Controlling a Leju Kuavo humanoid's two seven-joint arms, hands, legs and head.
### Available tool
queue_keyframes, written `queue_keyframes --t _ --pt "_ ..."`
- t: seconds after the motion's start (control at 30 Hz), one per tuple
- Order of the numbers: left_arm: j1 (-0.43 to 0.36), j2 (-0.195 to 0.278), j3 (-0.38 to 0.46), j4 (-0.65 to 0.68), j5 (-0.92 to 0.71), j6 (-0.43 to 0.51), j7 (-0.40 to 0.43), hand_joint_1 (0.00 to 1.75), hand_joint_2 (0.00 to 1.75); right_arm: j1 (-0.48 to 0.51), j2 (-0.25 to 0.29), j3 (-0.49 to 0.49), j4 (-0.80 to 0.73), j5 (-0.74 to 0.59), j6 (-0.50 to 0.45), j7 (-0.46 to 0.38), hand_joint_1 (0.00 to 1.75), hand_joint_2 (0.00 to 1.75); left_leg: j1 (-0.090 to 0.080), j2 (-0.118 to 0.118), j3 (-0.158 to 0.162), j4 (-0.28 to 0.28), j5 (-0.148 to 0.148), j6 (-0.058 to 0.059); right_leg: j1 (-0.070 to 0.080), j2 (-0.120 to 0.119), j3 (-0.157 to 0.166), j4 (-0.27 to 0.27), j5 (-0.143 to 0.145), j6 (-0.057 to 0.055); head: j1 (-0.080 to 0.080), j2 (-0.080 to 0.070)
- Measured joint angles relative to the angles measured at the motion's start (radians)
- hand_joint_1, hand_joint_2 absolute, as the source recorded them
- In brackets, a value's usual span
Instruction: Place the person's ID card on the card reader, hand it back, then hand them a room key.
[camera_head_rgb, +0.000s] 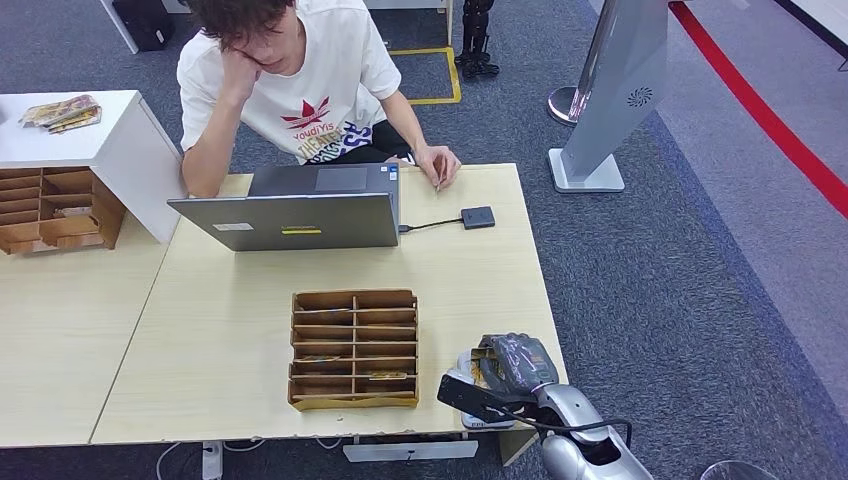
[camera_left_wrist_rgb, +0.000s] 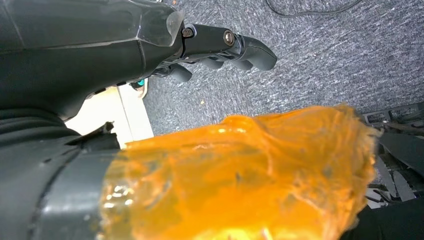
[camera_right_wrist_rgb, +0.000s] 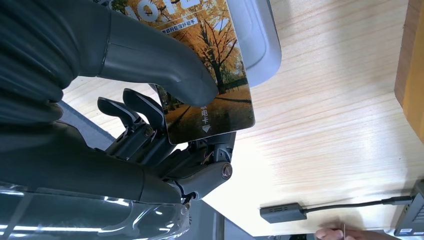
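Observation:
My right hand (camera_head_rgb: 516, 364) is at the table's front right corner. Its thumb (camera_right_wrist_rgb: 165, 60) and fingers pinch a room key card (camera_right_wrist_rgb: 212, 80) printed with autumn trees, just above a white card holder (camera_right_wrist_rgb: 256, 40). The black card reader (camera_head_rgb: 478, 217) lies on the far side of the table, wired to the laptop, and nothing lies on it. Beside it the person's hand (camera_head_rgb: 438, 168) holds a thin card edge-on. My left hand (camera_left_wrist_rgb: 235, 47) hangs over the carpet with nothing in its loosely bent fingers.
A wooden slotted organiser (camera_head_rgb: 354, 348) with a few cards stands left of my right hand. The open laptop (camera_head_rgb: 300, 208) sits in front of the seated person. A second wooden organiser (camera_head_rgb: 55, 208) stands on the left table (camera_head_rgb: 60, 330), and a grey kiosk stand (camera_head_rgb: 615, 90) is on the carpet at the right.

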Motion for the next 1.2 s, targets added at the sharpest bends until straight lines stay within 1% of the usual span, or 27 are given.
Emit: queue_keyframes --t 1.2 --pt "0.0 0.0 0.0 0.0 -0.007 -0.002 0.007 0.0 0.0 -0.01 0.0 0.012 0.012 -0.004 -0.003 0.0 1.75 1.75 0.0 0.0 0.002 0.0 0.0 0.0 0.0 0.0 0.001 0.0 0.0 0.0 0.0 0.0"
